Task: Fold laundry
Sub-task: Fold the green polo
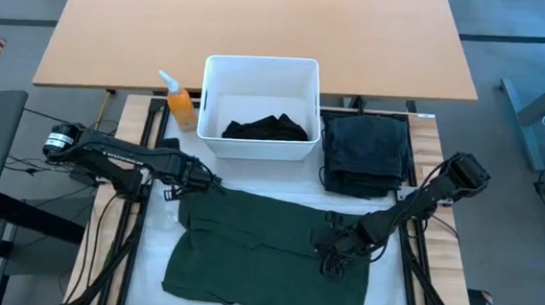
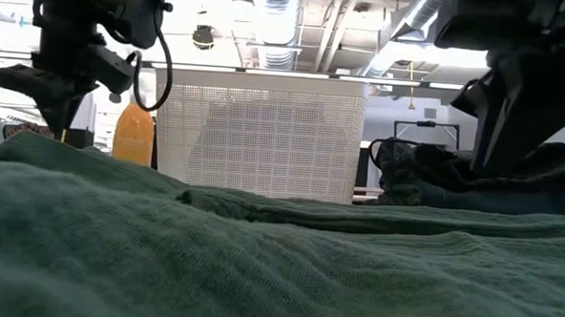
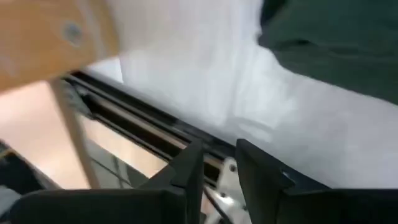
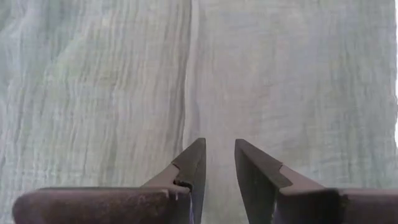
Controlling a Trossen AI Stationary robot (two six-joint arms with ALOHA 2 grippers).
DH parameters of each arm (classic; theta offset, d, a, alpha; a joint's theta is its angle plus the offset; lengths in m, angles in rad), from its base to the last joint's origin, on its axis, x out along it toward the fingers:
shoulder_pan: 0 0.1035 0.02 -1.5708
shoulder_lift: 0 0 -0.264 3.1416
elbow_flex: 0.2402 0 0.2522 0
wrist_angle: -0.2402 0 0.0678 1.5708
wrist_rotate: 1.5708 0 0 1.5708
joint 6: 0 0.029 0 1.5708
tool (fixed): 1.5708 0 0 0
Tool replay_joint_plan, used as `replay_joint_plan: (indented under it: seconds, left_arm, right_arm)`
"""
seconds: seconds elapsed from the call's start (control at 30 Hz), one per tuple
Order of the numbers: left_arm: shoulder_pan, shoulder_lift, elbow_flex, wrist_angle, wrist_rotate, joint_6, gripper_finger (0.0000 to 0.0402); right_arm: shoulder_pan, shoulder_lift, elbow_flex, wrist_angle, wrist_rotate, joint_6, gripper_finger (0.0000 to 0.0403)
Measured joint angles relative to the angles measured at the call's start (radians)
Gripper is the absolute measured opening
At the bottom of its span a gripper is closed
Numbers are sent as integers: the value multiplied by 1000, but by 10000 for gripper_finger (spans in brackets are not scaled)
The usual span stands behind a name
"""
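The dark green buttoned shirt (image 1: 265,253) lies spread flat on the white-covered desk (image 1: 157,226), filling the front centre of the work area. In the high view its long axis runs roughly from 9 o'clock to 3 o'clock, and its upper left corner sits nearest the left arm.

The left claw (image 1: 215,180) hangs at that upper left corner of the shirt, at about 10 o'clock from the shirt's centre. Its fingers (image 3: 189,171) stand slightly apart, and the left wrist view shows nothing between them, only bare white cover and the desk's edge rail, with the shirt's edge just beyond. The shirt therefore lies toward 4 o'clock from this claw.

The right claw (image 1: 334,256) is over the shirt's right side, at about 3 o'clock from its centre. Its fingers (image 4: 193,165) stand a little apart and point straight down onto the crinkled cloth along a seam. No cloth is pinched.

Judgement: the coming fold turns on the left corner, and the left arm is the nearer one to take it.

Other laundry: a folded dark navy garment (image 1: 364,154) lies at 1 o'clock from the shirt, and a black garment (image 1: 269,128) sits inside the white plastic bin (image 1: 261,67) at 12 o'clock.
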Motion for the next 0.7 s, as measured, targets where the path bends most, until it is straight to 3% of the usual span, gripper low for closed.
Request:
replay_joint_plan:
  seconds: [0.1, 0.23, 0.33, 0.53, 0.7]
  left_arm:
    - [-15, -34, 3, 67, 123, 11, 86]
    - [-55, -102, 3, 203, 382, 55, 87]
    - [-101, -157, 3, 322, 499, 49, 87]
    - [-278, -239, 3, 536, 535, -1, 87]
    - [-464, -213, -21, 673, 472, -63, 87]
  right_arm:
    - [-13, 0, -6, 21, -45, -11, 112]
    - [13, 0, -6, 37, -121, -8, 112]
    - [44, 0, -6, 51, -199, 23, 112]
    - [131, -1, -6, 134, -275, 132, 112]
    - [210, 9, -6, 199, -276, 151, 112]
